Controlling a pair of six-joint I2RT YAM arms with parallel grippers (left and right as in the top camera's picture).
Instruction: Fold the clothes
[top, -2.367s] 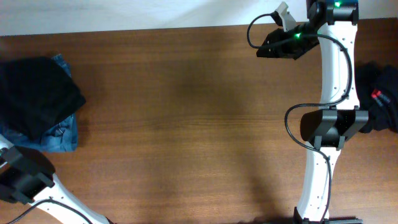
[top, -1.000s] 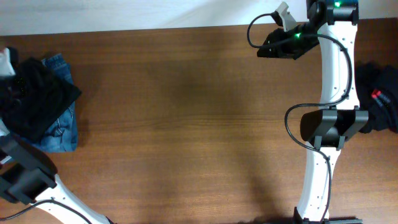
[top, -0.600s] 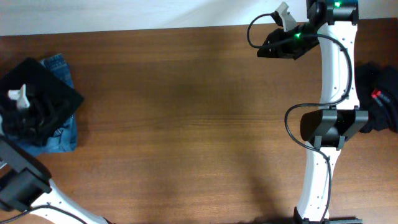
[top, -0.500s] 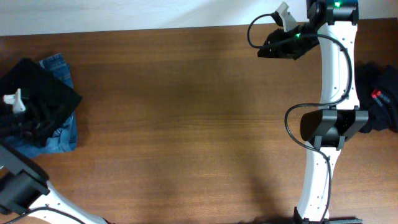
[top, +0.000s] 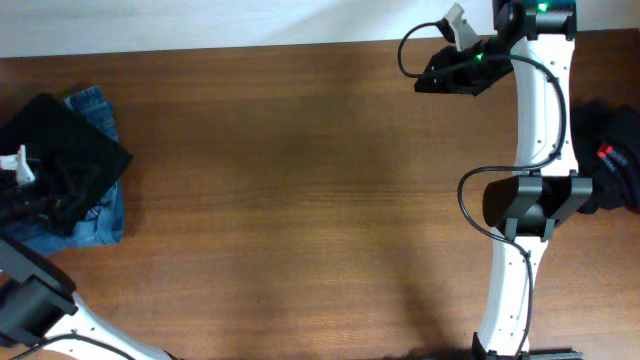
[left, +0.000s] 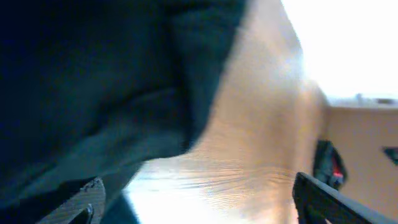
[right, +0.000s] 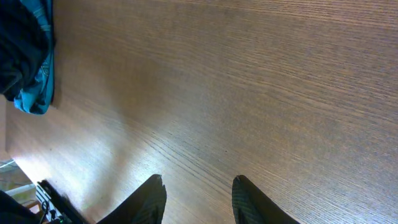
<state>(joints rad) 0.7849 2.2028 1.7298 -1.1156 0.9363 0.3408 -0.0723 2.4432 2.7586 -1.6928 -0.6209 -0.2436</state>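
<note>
Left gripper (left: 198, 198) is hovering wide open and empty over the folded black garment (top: 70, 140) that's sitting on the blue jeans (top: 100, 215), far left. Looks like stacking. Right gripper (right: 198, 196) is hanging part-open, empty. I'm guessing the red-labelled black garment (top: 605, 135), far right, is needing a pickup next.

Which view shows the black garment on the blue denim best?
Overhead: the black garment shows almost whole, lying on the blue denim. The left wrist view gives only blurred dark fabric, very close; the right wrist view shows only a small far corner.
</note>
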